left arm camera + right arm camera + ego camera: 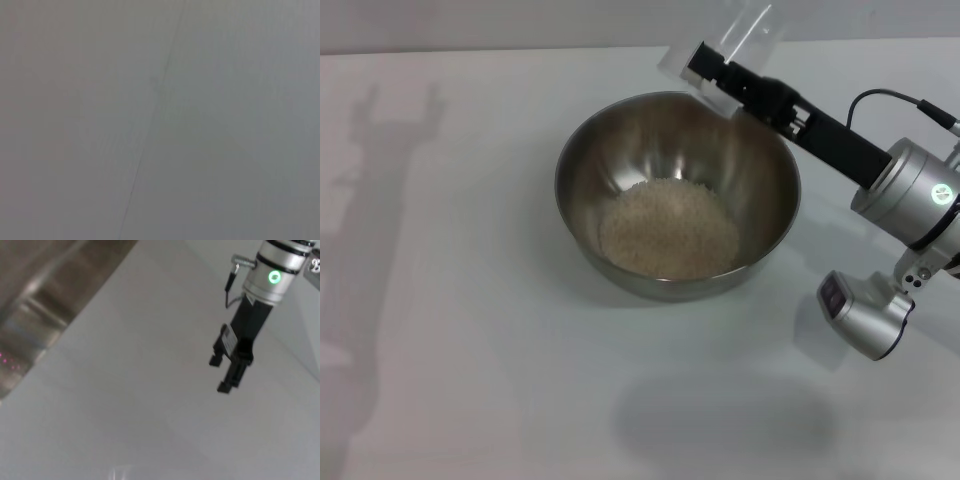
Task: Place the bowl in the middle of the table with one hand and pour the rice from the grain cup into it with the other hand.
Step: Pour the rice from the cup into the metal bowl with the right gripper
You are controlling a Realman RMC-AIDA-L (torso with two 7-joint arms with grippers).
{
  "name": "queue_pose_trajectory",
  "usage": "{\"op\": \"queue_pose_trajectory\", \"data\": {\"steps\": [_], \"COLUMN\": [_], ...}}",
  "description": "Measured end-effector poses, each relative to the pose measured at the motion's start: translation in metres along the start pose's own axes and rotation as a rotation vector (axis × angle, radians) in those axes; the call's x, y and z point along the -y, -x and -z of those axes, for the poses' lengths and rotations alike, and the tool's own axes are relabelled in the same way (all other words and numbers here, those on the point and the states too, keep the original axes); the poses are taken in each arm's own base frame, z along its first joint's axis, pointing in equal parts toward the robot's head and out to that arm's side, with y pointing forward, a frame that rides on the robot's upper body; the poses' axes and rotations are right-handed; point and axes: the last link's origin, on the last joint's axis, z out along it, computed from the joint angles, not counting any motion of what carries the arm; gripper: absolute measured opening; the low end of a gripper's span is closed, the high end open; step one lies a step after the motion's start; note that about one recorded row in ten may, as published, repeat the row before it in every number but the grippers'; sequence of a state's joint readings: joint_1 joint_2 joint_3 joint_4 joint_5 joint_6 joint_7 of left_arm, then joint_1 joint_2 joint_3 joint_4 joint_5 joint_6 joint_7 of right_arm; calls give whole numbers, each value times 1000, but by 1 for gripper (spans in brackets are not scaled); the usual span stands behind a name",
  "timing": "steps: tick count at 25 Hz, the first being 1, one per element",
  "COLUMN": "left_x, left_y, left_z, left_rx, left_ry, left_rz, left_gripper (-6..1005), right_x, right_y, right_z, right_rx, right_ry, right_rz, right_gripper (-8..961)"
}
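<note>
The steel bowl (677, 190) stands in the middle of the white table (460, 330) with a mound of rice (668, 228) inside it. My right gripper (708, 72) hangs over the bowl's far right rim, shut on the clear grain cup (732, 42), which is tipped over and looks empty. My left gripper (220, 374) is outside the head view. It shows only in the right wrist view, hanging in the air above the table, open with nothing between its fingers. The left wrist view holds only a plain grey surface.
Bare tabletop surrounds the bowl on the left and the near side. My right arm's wrist and camera housing (865, 315) sit low at the bowl's right. The steel bowl's side shows close up in the right wrist view.
</note>
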State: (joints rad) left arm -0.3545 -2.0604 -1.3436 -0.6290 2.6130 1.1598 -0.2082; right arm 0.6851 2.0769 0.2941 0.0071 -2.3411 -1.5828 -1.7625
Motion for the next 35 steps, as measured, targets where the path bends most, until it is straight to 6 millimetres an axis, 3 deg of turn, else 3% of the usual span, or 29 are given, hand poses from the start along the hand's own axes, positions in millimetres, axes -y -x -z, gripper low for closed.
{"op": "queue_pose_trajectory", "data": {"steps": [24, 30, 35], "left_x": [-5, -5, -6], "left_y": [-5, -5, -5], "left_z": [0, 0, 0], "left_rx": [-26, -26, -27], "left_ry": [12, 11, 13], "left_rz": [7, 9, 9], "left_gripper": [844, 844, 843], "right_x": [-8, -7, -5], "right_y": [1, -10, -16], "right_z": [3, 3, 2], "right_rx": [7, -96, -221], "right_ry": [55, 50, 18], "right_rz": [-15, -126, -338], "right_gripper": [13, 14, 14]}}
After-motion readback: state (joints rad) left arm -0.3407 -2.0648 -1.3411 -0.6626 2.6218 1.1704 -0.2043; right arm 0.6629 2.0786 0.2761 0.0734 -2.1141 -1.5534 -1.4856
